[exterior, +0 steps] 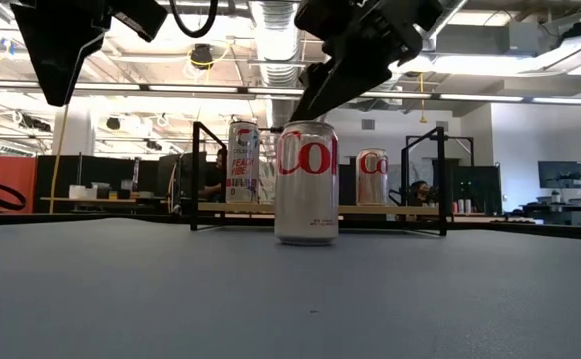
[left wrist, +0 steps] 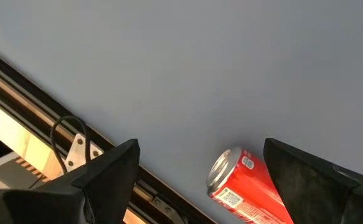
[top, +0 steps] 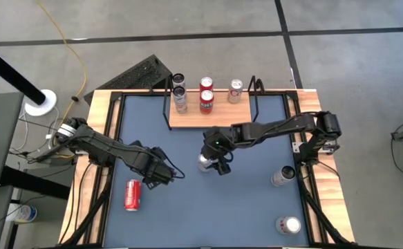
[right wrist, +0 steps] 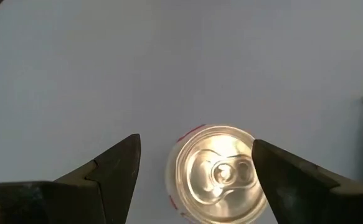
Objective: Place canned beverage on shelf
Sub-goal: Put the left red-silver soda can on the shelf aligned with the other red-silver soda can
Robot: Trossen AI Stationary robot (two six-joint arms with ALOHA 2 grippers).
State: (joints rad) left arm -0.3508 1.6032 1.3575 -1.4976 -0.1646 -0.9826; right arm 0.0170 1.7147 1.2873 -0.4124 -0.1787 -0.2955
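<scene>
Silver aluminium is what I see below my right gripper (right wrist: 197, 171): the round top of an upright silver can (top: 207, 162) that stands on the blue mat (top: 242, 207), a little in front of the shelf (top: 211, 114). My fingers are spread wide above it, one at each side of the lid, and they do not touch it, so I hold nothing. My left gripper (top: 165, 173) waits over the left part of the mat, also spread and empty, near a red can (top: 132, 194) that lies on its side.

The shelf already carries cans in three columns, so free places are few. If I come down off-centre, one finger may land on the rim and tip the can, I think. If I squeeze too high, the smooth wall can slip. At the shelf, the carried can may knock a standing neighbour or the black wire frame (top: 255, 93).

The mat is flat and plain, framed by a light-wood table rim (top: 329, 194). Two more silver cans (top: 283, 176) stand at the right side. Behind the table is a large hall with ceiling lamps; I believe people sit far back, but they are too small to be sure
</scene>
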